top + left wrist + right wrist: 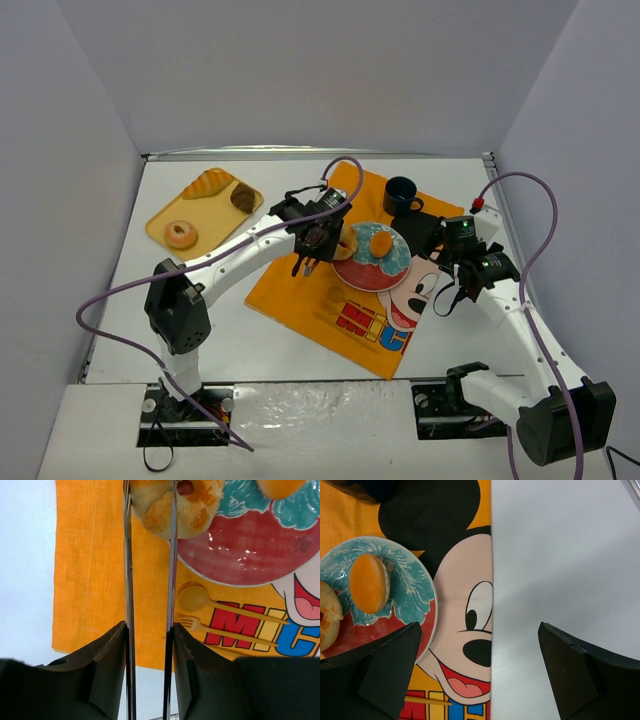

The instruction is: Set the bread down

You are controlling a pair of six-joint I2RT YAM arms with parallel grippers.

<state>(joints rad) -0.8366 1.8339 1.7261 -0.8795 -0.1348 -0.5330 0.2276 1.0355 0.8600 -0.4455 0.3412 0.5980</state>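
Observation:
My left gripper [318, 236] [150, 645] is shut on a pair of metal tongs [128, 580]. The tong blades close on a sausage bun [175, 505] [345, 240] at the left rim of the red and teal plate [372, 275] [250, 555]. I cannot tell whether the bun rests on the plate or hangs just above it. A round orange bun [381, 241] [368, 583] lies on the plate [415, 600]. My right gripper [447, 293] [480, 680] is open and empty, above the right edge of the placemat.
An orange Mickey placemat [290, 290] lies under the plate, with a yellow spoon [195, 597] and fork [200, 625] on it. A dark mug [402, 195] stands behind the plate. A yellow tray [160, 225] at back left holds a croissant [208, 183], a dark bun [242, 197] and a doughnut [181, 234].

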